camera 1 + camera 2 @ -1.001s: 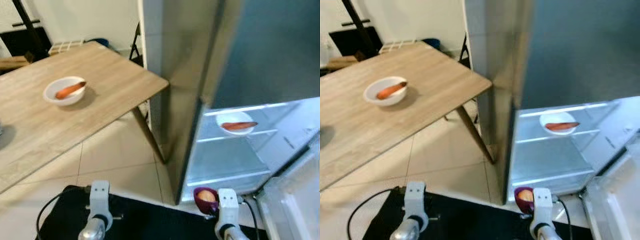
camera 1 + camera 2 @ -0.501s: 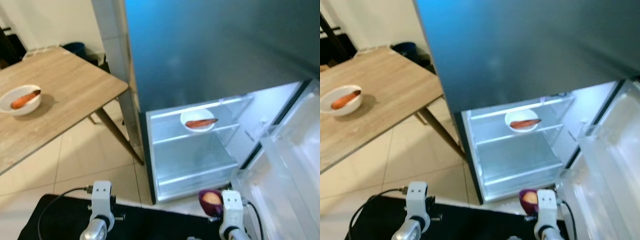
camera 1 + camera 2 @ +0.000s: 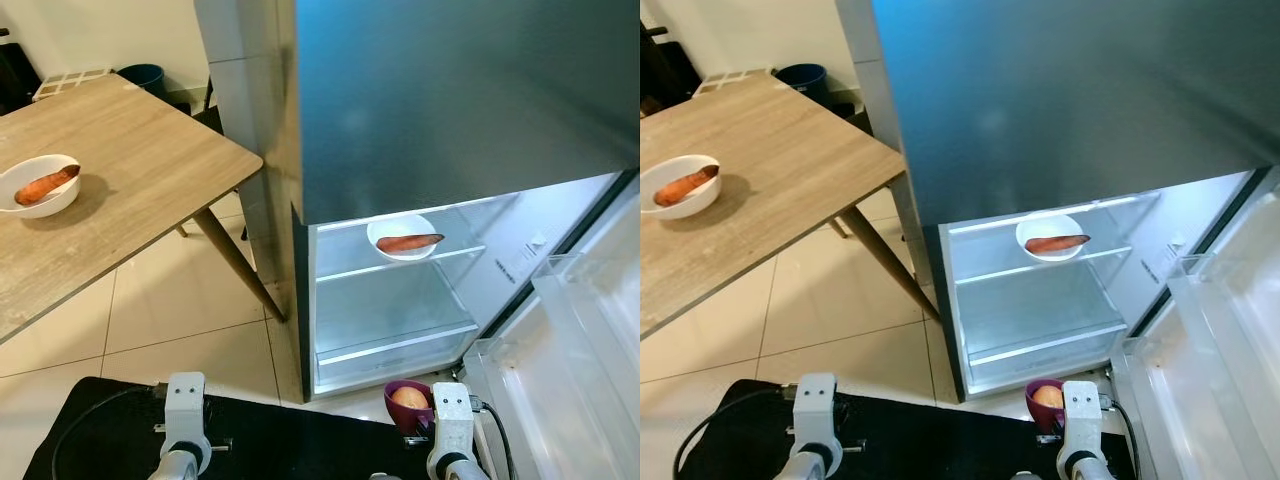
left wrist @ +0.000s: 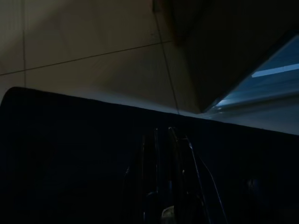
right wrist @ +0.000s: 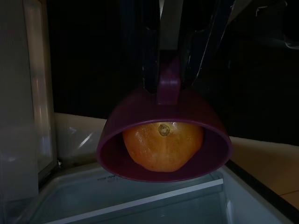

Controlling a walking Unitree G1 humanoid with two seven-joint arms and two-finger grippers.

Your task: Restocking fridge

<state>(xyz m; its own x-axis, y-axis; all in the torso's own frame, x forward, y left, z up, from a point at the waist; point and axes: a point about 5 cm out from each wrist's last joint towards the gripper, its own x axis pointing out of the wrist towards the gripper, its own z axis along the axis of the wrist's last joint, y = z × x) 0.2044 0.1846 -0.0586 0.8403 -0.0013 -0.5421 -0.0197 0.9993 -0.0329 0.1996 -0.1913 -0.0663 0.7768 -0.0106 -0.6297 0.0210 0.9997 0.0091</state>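
Right jaws clamped on purple cup (image 5: 163, 140) handle, orange (image 5: 163, 145) inside; left jaws nearly together, empty.

Table (image 3: 150, 170) left of fridge (image 3: 450, 100), bowl (image 3: 405, 238) on shelf (image 3: 400, 268)

Fridge (image 3: 450, 100): door face smooth brushed metal, dull sheen; interior shelves (image 3: 395, 340) clear glass or plastic, glossy, white smooth walls. Door bin (image 3: 585, 370) translucent plastic. Purple cup (image 5: 163, 135), handle pinched between the right gripper (image 5: 170, 70) fingers: smooth matt plastic; orange (image 5: 163, 145) inside has pitted, slightly shiny skin. Table (image 3: 130, 190) matt wood-grain. White bowl (image 3: 38, 186) glossy. Floor tiles (image 3: 170, 320) smooth, faintly glossy.
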